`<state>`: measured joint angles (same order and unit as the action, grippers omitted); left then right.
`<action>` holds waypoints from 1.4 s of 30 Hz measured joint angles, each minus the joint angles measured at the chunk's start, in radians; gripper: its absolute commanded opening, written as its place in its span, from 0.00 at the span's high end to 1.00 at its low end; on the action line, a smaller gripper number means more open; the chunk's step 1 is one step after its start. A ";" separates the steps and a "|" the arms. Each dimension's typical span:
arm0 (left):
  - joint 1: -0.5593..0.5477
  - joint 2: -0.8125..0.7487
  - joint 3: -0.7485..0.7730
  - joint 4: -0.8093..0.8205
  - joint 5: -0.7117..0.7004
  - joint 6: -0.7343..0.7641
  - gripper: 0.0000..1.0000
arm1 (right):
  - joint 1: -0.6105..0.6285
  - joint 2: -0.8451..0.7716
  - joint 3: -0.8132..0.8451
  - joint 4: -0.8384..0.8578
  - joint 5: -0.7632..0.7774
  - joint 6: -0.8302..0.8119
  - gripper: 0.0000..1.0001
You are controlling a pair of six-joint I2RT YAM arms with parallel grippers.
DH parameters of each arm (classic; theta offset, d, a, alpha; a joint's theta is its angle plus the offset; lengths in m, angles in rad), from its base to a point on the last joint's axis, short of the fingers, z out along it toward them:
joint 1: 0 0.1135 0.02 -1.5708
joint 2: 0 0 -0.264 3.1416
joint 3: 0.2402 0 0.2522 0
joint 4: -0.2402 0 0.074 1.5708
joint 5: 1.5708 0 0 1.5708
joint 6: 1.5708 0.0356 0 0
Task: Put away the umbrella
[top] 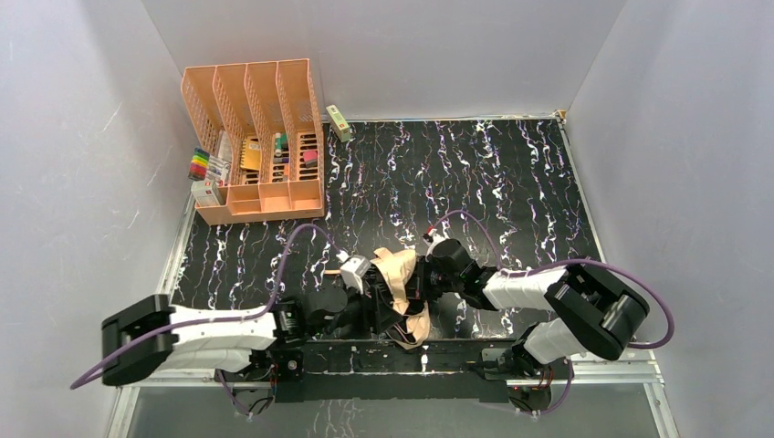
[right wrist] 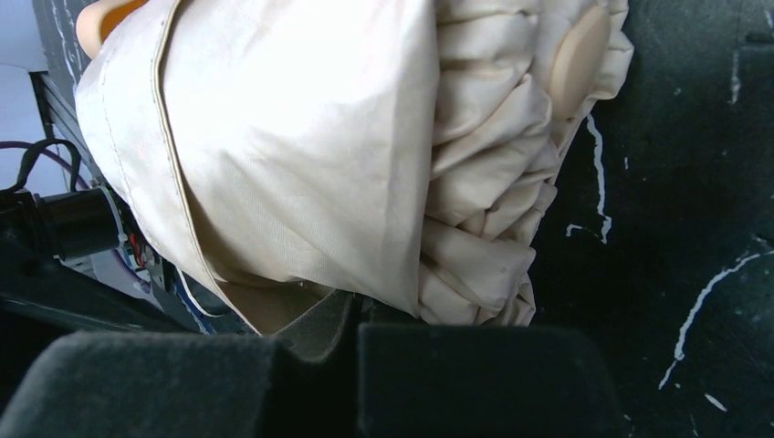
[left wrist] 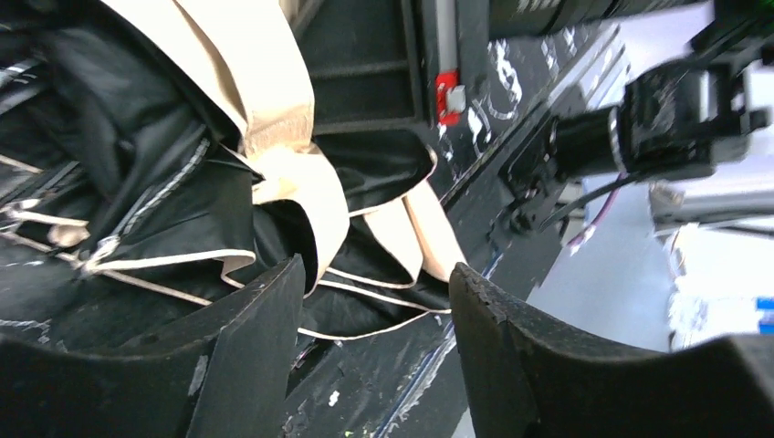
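The left arm (top: pixel 214 333) and right arm (top: pixel 525 290) bend inward and low, wrists close together at the near middle. The left gripper (left wrist: pixel 376 278) holds its 2 jaws apart. The right gripper (right wrist: pixel 354 330) is closed, pinching a fold of the umbrella (right wrist: pixel 301 155).

One umbrella (top: pixel 402 274) lies between two grippers: one left gripper (left wrist: pixel 374 274) and one right gripper (right wrist: pixel 351 333). Far out past both grippers stands one orange rack (top: pixel 294 91). Beside it are one small green box (top: pixel 339 122) and one bunch of colored pens (top: pixel 198 164). One black table (top: pixel 511 182) holds everything.
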<state>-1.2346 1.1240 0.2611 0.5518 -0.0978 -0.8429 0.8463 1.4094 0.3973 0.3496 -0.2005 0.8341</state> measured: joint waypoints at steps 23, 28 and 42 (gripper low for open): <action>0.282 -0.046 0.351 -0.489 -0.090 0.008 0.27 | 0.000 0.015 -0.031 0.092 0.011 0.035 0.97; 0.428 0.080 0.518 -0.562 0.006 0.128 0.30 | 0.000 0.012 -0.035 0.095 0.013 0.038 0.97; 0.486 0.409 0.637 -0.635 0.307 0.362 0.31 | 0.000 0.011 -0.035 0.095 0.013 0.039 0.97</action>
<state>-0.7483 1.5333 0.8986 -0.0830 0.2092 -0.4812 0.8467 1.4200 0.3626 0.4442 -0.1879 0.8734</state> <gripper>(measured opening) 0.702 0.039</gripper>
